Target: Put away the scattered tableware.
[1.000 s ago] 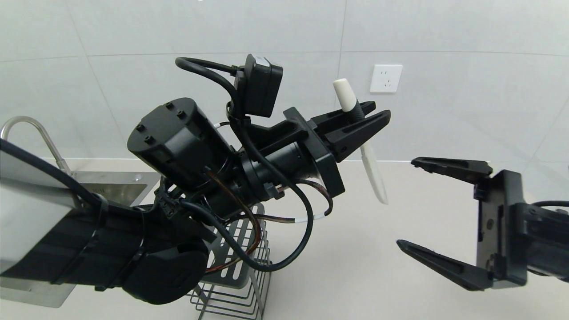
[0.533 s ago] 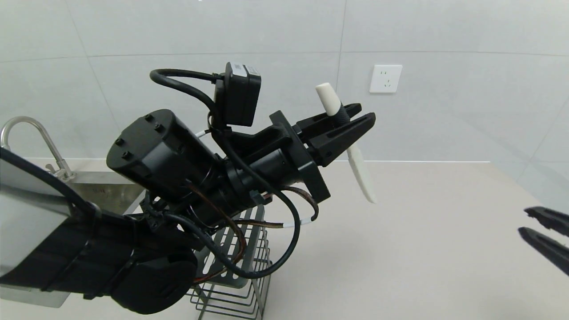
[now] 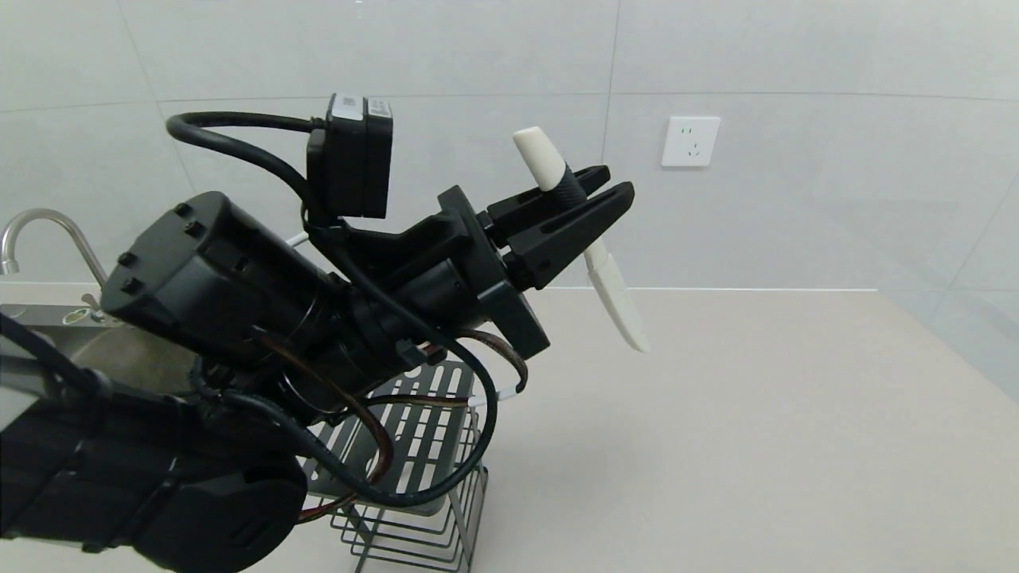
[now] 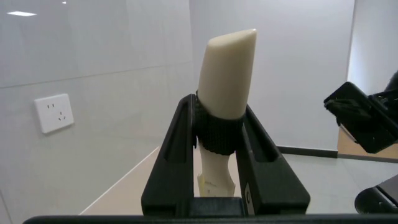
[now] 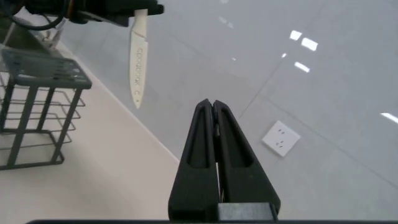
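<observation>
1. Your knife (image 3: 611, 288) is off the counter (image 3: 716, 446), held in the left pincer (image 3: 614, 181). The grip is on the dark band where the handle meets the blade. The white handle sticks up above the fingers. The white blade hangs below them, tip lowest, slightly tilted.
2. The left pincer is pinching the knife. In the left wrist view one finger (image 4: 177, 143) sits on each side of the band, tight against it.
3. The wire rack (image 3: 430, 398) with a slotted top plate stands on the counter, below the left pincer and back toward its wrist. The blade tip is apart from the rack, not touching it.
4. The right pincer (image 5: 213, 107) has its fingers pressed together. In its wrist view you see the knife (image 5: 138, 56) and the rack (image 5: 46, 65) out past its tips, well apart from it.
5. The wall outlet (image 3: 690, 141) is on the tiled wall, beyond the left pincer's tips.
6. The faucet (image 3: 40, 223) is behind the left arm, on the wrist side.
</observation>
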Tool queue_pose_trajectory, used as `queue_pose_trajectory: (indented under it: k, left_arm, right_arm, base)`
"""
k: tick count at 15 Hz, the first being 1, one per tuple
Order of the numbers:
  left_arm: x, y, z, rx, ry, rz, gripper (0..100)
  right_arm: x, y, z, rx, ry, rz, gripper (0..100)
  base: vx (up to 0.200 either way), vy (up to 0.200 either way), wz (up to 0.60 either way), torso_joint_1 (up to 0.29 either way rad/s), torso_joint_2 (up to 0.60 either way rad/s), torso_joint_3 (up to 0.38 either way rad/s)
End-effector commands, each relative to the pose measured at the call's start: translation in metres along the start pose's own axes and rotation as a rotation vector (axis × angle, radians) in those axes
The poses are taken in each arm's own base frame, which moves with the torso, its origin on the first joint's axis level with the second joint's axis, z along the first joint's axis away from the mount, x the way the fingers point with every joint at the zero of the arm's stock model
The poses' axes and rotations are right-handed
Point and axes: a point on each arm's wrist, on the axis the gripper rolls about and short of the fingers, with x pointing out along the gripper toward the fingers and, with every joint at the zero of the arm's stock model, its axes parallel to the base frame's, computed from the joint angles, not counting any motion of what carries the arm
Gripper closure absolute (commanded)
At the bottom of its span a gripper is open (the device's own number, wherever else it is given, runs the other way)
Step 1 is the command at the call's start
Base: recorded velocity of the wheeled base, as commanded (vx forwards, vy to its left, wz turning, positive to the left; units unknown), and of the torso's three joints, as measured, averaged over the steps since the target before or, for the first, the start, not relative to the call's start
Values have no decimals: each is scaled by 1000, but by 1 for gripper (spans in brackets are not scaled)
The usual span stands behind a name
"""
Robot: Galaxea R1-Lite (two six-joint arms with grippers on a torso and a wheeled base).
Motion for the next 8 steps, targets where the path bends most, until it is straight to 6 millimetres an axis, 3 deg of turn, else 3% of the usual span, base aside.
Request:
queue_pose_trajectory:
  k: [1,4,6,8]
  left_arm:
    - [-6,-5,14,11,-22,-2,100]
    - [-14,-3,23,28,-31,16,100]
    - [-19,0,33,50,-48,32,100]
    - [-25,3,40,64,-50,48,100]
  right_arm:
    - [-23,16,3,-51,-38,-49,100]
    - [-43,31,5,-75,-39,-75,100]
    - [-66,54,-4,-62,9,-86,100]
    - [-72,59,-10,-22,43,-130,100]
  base:
    - [0,0,0,0,0,0]
    - [0,0,0,0,0,0]
    - [0,0,0,0,0,0]
    - [0,0,0,0,0,0]
